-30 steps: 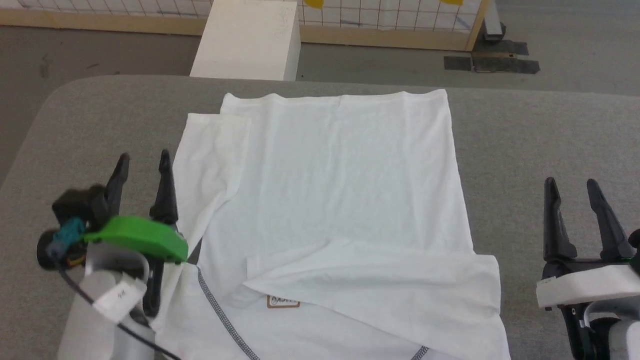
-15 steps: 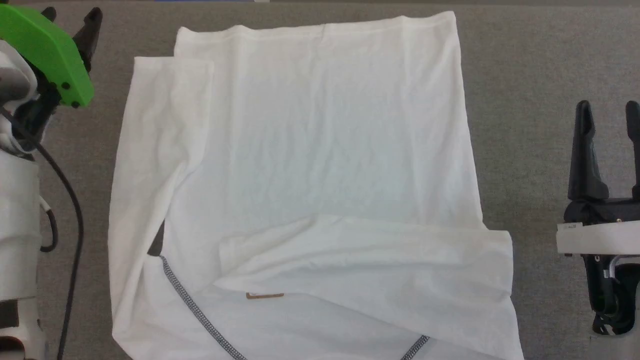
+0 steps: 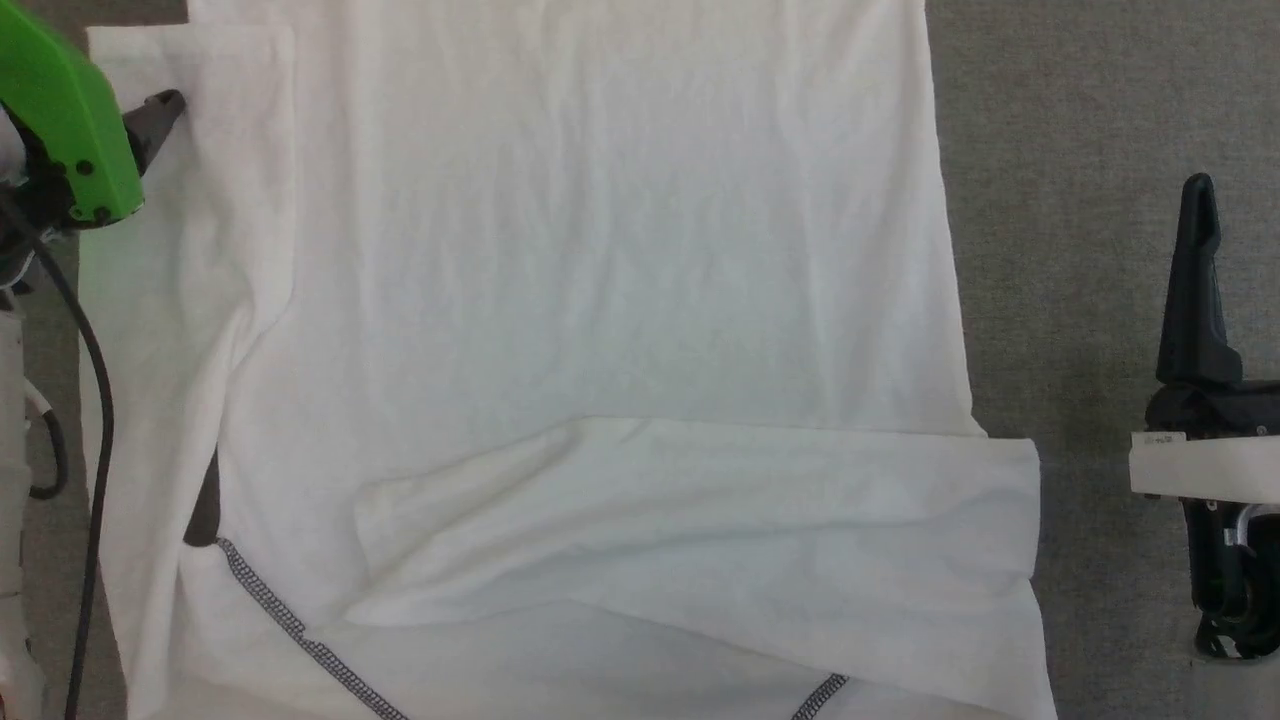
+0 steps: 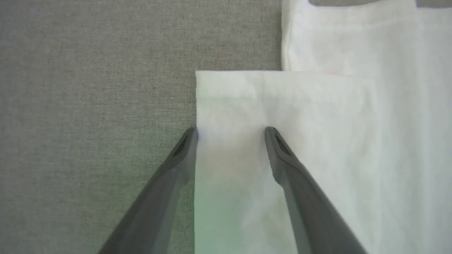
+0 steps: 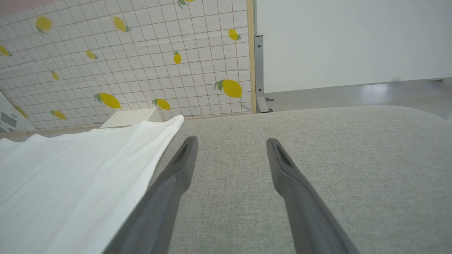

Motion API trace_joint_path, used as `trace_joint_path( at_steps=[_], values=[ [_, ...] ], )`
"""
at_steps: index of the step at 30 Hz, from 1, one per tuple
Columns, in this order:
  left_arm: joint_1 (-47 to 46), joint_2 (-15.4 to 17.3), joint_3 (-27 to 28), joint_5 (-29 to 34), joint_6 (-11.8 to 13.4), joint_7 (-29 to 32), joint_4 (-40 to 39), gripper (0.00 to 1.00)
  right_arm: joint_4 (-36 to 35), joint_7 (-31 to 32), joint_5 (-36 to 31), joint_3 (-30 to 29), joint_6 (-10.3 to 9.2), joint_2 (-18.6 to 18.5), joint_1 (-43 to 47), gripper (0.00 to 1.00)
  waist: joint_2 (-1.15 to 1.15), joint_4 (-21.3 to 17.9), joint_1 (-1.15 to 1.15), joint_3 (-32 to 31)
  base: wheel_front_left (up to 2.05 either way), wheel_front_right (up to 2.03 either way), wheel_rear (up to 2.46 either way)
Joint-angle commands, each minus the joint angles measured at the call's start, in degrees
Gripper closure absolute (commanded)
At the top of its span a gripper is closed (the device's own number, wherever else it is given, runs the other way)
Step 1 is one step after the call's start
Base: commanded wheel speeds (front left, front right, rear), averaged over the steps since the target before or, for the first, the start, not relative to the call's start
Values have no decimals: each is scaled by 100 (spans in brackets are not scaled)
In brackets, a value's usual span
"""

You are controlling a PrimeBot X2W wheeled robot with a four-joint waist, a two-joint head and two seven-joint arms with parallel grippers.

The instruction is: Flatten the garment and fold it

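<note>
Two grippers on the list; how do they stand? (clerk)

Left gripper (image 4: 231, 129): fingers spread wide, nothing held. One tip sits at the outer edge of a folded-in strip (image 4: 282, 91) of the shirt (image 3: 620, 250), the other over the strip. Contact with the cloth: cannot tell. Right gripper (image 5: 232, 140): fingers spread wide, empty, over bare grey table (image 3: 1080, 200), apart from the shirt's right edge. (checker)

Changes in the last second? (clerk)

Left gripper: gone from the shirt's near left side forward to the strip's far corner. Head camera: dipped closer, so the shirt looms larger; the cloth itself looks unmoved. Right gripper: as it was. Reading: the left arm is lining up a pinch on that corner, likely to open out or fold the left side. No fold is finished yet. (checker)

Shirt, location and condition? (clerk)

Spread on the table, mostly flat. One sleeve (image 3: 700, 510) lies folded across the near part, with dark stitching (image 3: 300, 640) showing at the near edge. (checker)

Writing, brands? (clerk)

None readable. One small tag (image 3: 1158, 438) on the right wrist's pale band, too small to read. Lemon-print screen (image 5: 141, 53) behind: pattern only. (checker)
</note>
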Motion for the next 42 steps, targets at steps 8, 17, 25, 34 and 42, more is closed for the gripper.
trace_joint_path(
  at_steps=[8, 17, 25, 34, 42],
  values=[
    [391, 76, -21, 26, 287, 235, -30, 100, -120, -43, -18, -70, -8, 5, -113, 0, 0, -58, -1, 112, 0, 0, 0],
    [555, -146, 971, -490, 606, -1154, -106, 100, 22, -59, -27, -52, -8, 5, -90, 0, 0, 90, -1, -281, 0, 0, 0],
    [1372, -190, 2388, -1001, 952, -2547, -8, 100, 255, -134, 26, -147, -8, 5, 101, 0, 0, 306, -1, -988, 0, 0, 0],
    [2600, -377, 3584, -1452, 864, -3521, -204, 100, 292, -74, 90, -340, -8, 5, 485, 0, 0, 676, -1, -1597, 0, 0, 0],
    [3359, -452, 3969, -1587, 716, -3647, -556, 100, 252, -8, 90, -290, -8, 5, 565, 0, 0, 897, -1, -1871, 0, 0, 0]
  ],
)
